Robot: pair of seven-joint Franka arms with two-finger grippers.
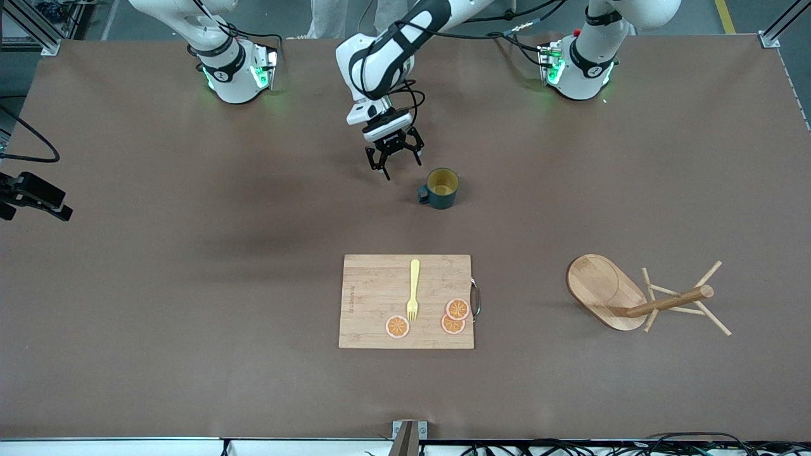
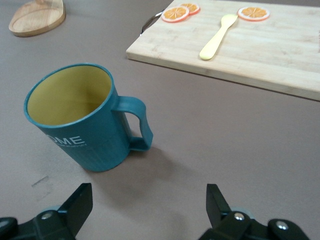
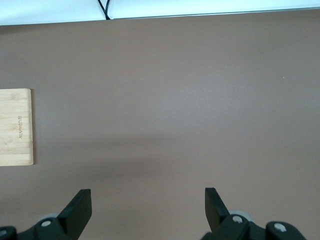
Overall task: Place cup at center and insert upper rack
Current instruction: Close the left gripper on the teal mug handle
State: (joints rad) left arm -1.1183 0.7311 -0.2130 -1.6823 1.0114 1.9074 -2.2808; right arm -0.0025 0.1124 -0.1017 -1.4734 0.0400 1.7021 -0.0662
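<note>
While the cup (image 1: 441, 188) stands on the bench at upper centre, ungrasped, the upper rack (image 1: 640, 296) lies toppled at lower right; both steps remain. Left hand (image 1: 394, 159) released beside it; right hand (image 3: 148, 207) released, waiting.

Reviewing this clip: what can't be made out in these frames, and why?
- Right gripper: only partly visible in the front view, cut off at its left edge; open in its own wrist view.
- Light wooden mug tree, lying on its side: only part of its oval base shows in the left wrist view, cut by the edge.
- Dark teal mug: its white lettering is partly turned away.
- Left gripper: open, beside the mug.
</note>
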